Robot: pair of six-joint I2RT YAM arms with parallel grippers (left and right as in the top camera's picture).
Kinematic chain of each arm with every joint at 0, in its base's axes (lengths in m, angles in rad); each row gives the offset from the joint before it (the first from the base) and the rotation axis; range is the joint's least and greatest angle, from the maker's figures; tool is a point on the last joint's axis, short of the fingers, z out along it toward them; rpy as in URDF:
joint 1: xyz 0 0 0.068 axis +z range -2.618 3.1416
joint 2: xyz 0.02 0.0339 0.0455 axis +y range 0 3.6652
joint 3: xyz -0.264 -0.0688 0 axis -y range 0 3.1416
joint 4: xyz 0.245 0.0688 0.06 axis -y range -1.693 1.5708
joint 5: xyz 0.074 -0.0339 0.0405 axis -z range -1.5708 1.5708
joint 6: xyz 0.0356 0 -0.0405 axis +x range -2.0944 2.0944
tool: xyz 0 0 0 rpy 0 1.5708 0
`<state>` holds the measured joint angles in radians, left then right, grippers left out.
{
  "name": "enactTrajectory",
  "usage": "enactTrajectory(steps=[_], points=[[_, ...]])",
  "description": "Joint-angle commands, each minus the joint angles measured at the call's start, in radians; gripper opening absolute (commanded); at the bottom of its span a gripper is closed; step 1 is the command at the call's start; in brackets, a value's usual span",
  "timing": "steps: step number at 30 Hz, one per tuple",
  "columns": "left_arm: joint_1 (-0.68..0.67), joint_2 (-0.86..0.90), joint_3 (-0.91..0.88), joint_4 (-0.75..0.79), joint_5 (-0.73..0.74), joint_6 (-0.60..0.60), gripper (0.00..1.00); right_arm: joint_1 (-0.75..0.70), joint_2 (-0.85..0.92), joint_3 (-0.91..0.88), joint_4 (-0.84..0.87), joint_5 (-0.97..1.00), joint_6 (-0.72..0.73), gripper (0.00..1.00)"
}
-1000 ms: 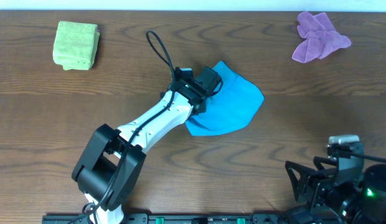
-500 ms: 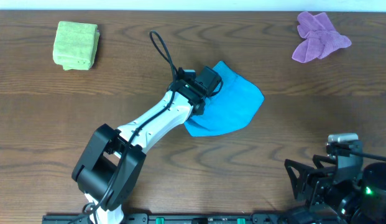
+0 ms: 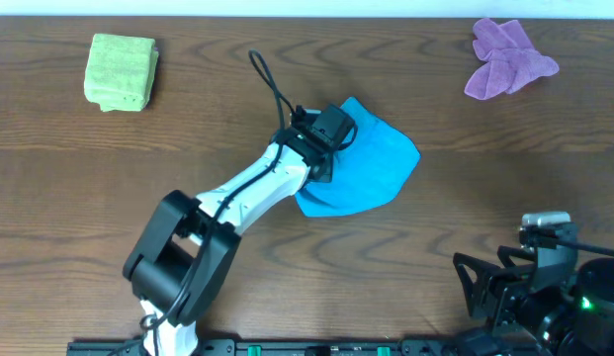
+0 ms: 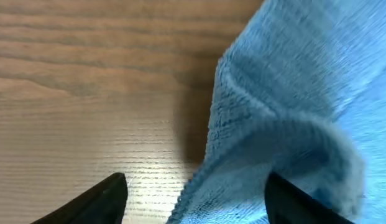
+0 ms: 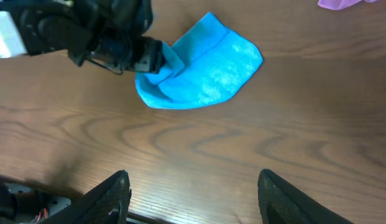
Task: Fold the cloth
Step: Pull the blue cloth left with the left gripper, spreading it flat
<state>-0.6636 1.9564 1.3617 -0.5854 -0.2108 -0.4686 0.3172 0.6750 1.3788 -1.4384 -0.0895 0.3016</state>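
The blue cloth [image 3: 371, 168] lies partly folded in the middle of the table. It also shows in the left wrist view [image 4: 286, 118] and in the right wrist view [image 5: 205, 65]. My left gripper [image 3: 324, 166] is at the cloth's left edge, low over it. In the left wrist view its fingers [image 4: 196, 198] are spread wide, with the cloth's raised edge between them but not pinched. My right gripper [image 5: 191, 196] is open and empty above bare wood near the front right of the table [image 3: 529, 282].
A folded green cloth [image 3: 121, 71] lies at the back left. A crumpled purple cloth [image 3: 506, 56] lies at the back right. The left arm's black cable [image 3: 267, 84] loops above the table behind the gripper.
The left arm has shifted slightly to the right and its cable loop has moved with it. The blue cloth and the right arm have not visibly moved.
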Motion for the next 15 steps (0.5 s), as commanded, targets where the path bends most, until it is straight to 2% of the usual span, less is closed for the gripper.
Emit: enactTrajectory(steps=[1,3,5,6,8,15], points=[[0.004,0.051,-0.005,-0.002,0.007,0.053,0.73,0.007,0.006,-0.006,0.002,0.01,-0.018,0.66],[0.004,0.06,-0.005,-0.002,0.021,0.056,0.63,0.007,0.006,-0.006,0.003,0.011,-0.018,0.66],[0.004,0.062,-0.005,-0.002,0.029,0.054,0.36,0.007,0.006,-0.006,0.003,0.011,-0.018,0.66],[0.004,0.062,-0.005,-0.002,0.029,0.054,0.29,0.007,0.006,-0.006,0.003,0.011,-0.018,0.66],[0.004,0.061,-0.005,-0.002,0.028,0.054,0.06,0.007,0.006,-0.006,0.003,0.011,-0.018,0.66],[0.016,-0.018,-0.005,-0.021,-0.027,0.052,0.06,0.007,0.006,-0.006,0.008,0.011,-0.018,0.66]])
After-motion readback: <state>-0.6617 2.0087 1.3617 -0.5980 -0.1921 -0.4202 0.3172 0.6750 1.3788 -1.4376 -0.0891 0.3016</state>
